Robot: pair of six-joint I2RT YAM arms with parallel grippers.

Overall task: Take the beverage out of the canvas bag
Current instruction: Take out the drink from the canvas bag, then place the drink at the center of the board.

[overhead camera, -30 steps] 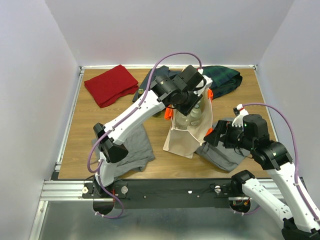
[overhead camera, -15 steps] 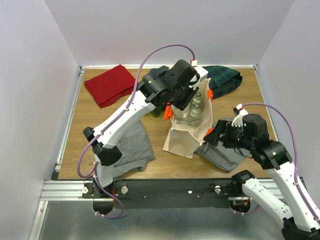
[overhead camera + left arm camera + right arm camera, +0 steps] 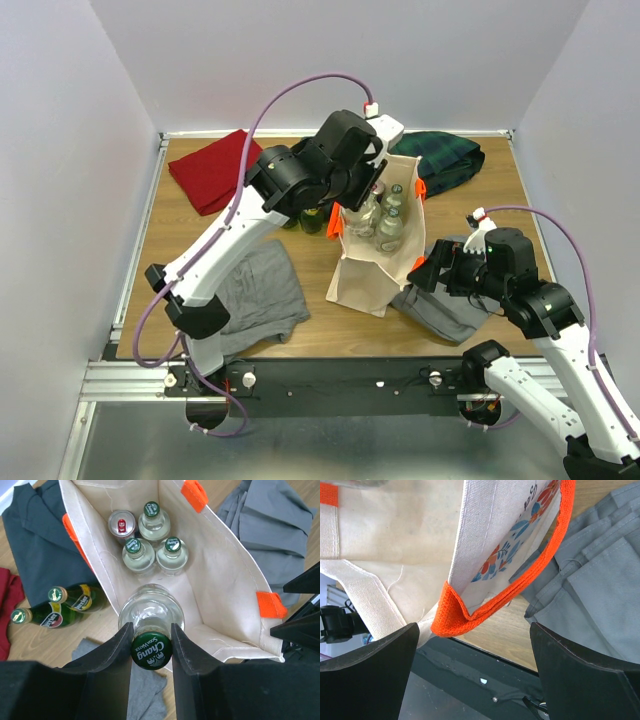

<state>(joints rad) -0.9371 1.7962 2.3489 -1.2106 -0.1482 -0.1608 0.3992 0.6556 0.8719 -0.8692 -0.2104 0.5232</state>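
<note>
My left claw [image 3: 151, 636], clamped on the neck of a clear green-capped bottle [image 3: 151, 609], has risen over the last second, so the beverage now hangs in the open mouth of the canvas bag [image 3: 230, 600], nearly out, while my right claw [image 3: 474, 630] gapes wide around an orange handle [image 3: 520, 587].

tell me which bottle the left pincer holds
The Chang-capped clear bottle, gripped at its neck by the left pincer; three other clear ones stand free in the bag.
</note>
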